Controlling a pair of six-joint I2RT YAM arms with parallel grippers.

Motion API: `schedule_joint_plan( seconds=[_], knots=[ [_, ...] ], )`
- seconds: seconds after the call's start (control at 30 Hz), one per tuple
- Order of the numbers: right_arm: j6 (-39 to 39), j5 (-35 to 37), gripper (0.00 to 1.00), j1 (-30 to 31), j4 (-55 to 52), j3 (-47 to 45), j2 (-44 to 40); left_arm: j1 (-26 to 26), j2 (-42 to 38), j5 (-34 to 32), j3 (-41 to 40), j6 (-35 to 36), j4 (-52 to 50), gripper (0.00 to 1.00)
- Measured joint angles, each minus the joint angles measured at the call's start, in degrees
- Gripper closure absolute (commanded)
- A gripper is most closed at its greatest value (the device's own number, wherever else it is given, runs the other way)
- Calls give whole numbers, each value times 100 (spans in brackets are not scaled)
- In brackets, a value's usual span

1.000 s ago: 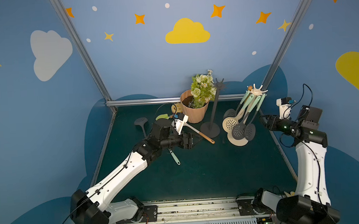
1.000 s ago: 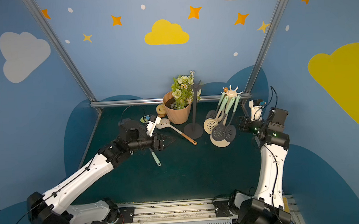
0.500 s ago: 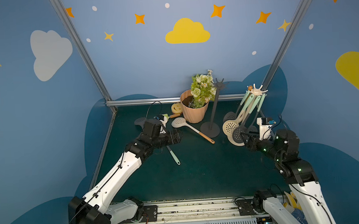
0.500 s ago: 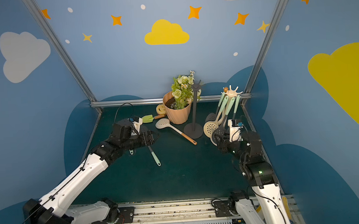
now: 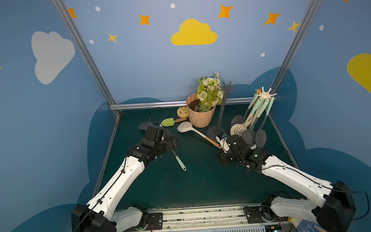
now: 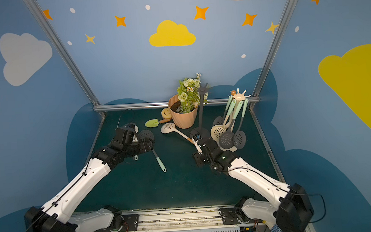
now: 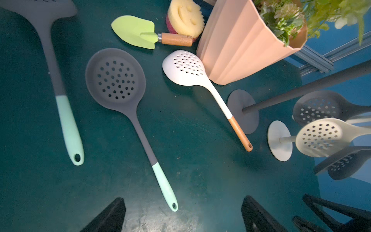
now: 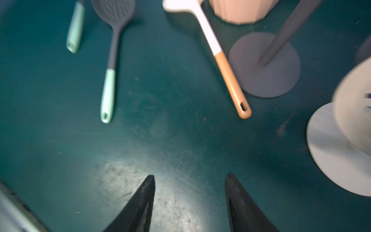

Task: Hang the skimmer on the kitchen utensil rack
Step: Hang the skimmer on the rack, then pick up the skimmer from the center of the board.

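Hovering over the mat (image 5: 195, 186), nothing held.
I see left gripper (image 7: 183, 198) spread wide above the grey skimmer (image 7: 115, 77); right gripper (image 8: 189, 175) parted too, seemingly near the white skimmer (image 8: 206, 34) through blur.

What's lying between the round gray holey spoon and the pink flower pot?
The white skimmer lies between the gray skimmer and the pot, clearest in the left wrist view.

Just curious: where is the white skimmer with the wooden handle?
In both top views the skimmer lies on the table, back middle, head beside the peach flower pot, handle end by the dark rack's base.
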Motion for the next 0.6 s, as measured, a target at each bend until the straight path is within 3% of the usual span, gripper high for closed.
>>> schedule_joint_plan(
  seconds=[0.3, 0.6],
  knots=[
    [-892, 225, 44, -7, -50, 1309, 2065, 192, -136, 7, -111, 339, 85, 5],
    [-1714, 557, 46, -87, -96, 2411, 3388, 378, -435, 0, -369, 562, 269, 5]
  ],
)
